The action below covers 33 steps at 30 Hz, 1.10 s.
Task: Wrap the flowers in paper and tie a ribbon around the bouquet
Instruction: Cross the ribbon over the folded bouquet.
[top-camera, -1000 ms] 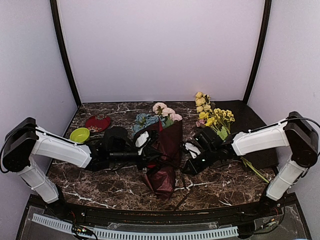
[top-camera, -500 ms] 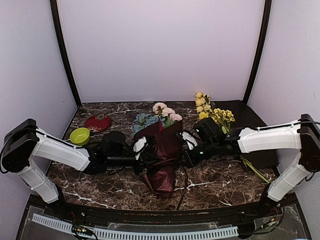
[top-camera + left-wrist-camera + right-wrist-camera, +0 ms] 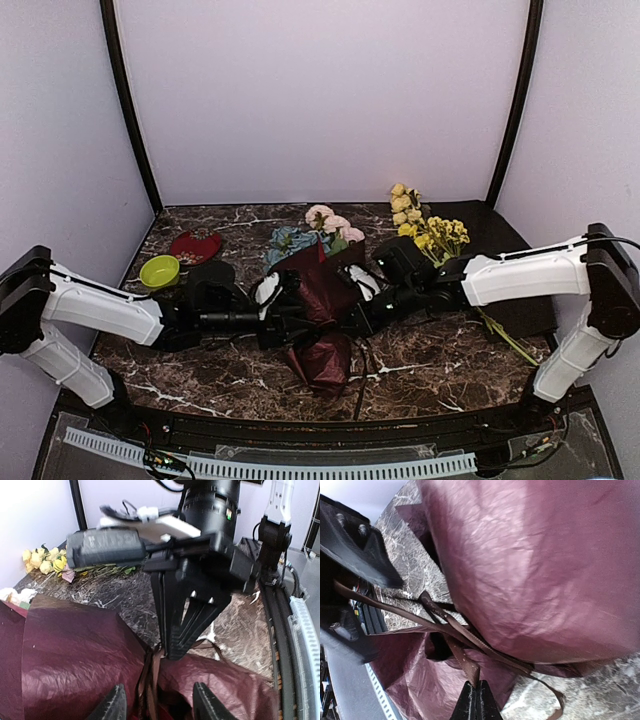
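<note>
Nearest the arms' bases, a thin strand of the ribbon point(image 3: 470, 666) trails over the marble table point(image 3: 200, 365) toward 6 o'clock from the bouquet point(image 3: 322, 320). The bouquet lies mid-table, its narrow foot pointing to 6 o'clock and its blossoms to 12.

The two arms meet at its pinched waist. The left gripper point(image 3: 159, 701) reaches in from 9 o'clock. Its fingers point(image 3: 112, 705) stand apart on either side of the ribbon and the crumpled paper point(image 3: 530, 565), clamping nothing. The right gripper point(image 3: 476, 692) reaches in from 3 o'clock, fingers pressed together on a brown-looking length of the ribbon right at the waist. From that pinch other strands run across the paper toward the left gripper, and one end curls loose on the marble.

Farther back, the paper widens and the flowers point(image 3: 318, 228) show at its open top, blue cluster at 11 o'clock, pink and white roses at 12. Yellow-blossomed stems point(image 3: 432, 232) lie at 2 o'clock. A green bowl point(image 3: 160, 270) sits at 9 o'clock, with a red heart-shaped dish point(image 3: 195, 246) just behind it.
</note>
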Tool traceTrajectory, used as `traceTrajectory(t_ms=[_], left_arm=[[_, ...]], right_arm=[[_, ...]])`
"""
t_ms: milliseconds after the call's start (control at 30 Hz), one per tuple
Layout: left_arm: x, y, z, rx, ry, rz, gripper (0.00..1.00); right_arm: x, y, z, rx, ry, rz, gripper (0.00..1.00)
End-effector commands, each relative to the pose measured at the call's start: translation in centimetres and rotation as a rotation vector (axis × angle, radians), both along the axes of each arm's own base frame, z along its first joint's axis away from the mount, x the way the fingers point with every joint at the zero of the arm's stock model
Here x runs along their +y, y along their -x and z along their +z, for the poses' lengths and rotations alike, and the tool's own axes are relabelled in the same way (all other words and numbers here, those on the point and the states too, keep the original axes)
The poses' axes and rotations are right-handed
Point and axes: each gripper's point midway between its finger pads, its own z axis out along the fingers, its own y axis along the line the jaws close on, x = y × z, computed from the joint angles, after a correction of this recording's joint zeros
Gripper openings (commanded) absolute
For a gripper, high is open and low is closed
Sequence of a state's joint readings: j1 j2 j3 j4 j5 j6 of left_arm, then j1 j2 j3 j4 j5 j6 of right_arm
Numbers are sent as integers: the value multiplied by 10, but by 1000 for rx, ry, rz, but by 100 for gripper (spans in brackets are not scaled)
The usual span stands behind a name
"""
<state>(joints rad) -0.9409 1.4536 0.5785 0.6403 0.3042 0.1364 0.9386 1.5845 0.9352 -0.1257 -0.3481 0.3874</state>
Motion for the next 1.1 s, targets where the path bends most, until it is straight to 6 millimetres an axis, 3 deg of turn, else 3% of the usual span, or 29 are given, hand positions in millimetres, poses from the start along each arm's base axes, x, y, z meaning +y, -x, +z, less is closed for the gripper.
traceTrajectory(t_ms=[0,100,167,233,267,367,467,567,733,1067], left_arm=[[12,19,27,-43,75,-49,59],[22,39,46,-59,128,-108,71],[26,45,55,-56,141,-127,72],[26,44,60,-44,134,-117,68],[26,37,60,-43,118,-86,59],[24,-8,39,-20,-43,118,27],[11,-22,5,27,-244,106,14],[-1,-18,-11,79,-313,34,12],[-6,-14,-19,64,-348,-31,13],[-4,-22,-44,65,-488,-36,14]], right_arm=[[15,0,6,-3,-38,22,0],[16,0,5,-4,-40,23,0],[16,-1,3,-2,-37,22,0],[17,0,2,-2,-36,24,0],[16,0,3,-2,-37,25,0],[15,0,5,-8,-38,21,0],[11,0,4,-8,-33,9,0],[8,1,13,-22,-53,-2,0],[6,3,13,-16,-70,-17,0],[8,14,-4,49,-74,8,0]])
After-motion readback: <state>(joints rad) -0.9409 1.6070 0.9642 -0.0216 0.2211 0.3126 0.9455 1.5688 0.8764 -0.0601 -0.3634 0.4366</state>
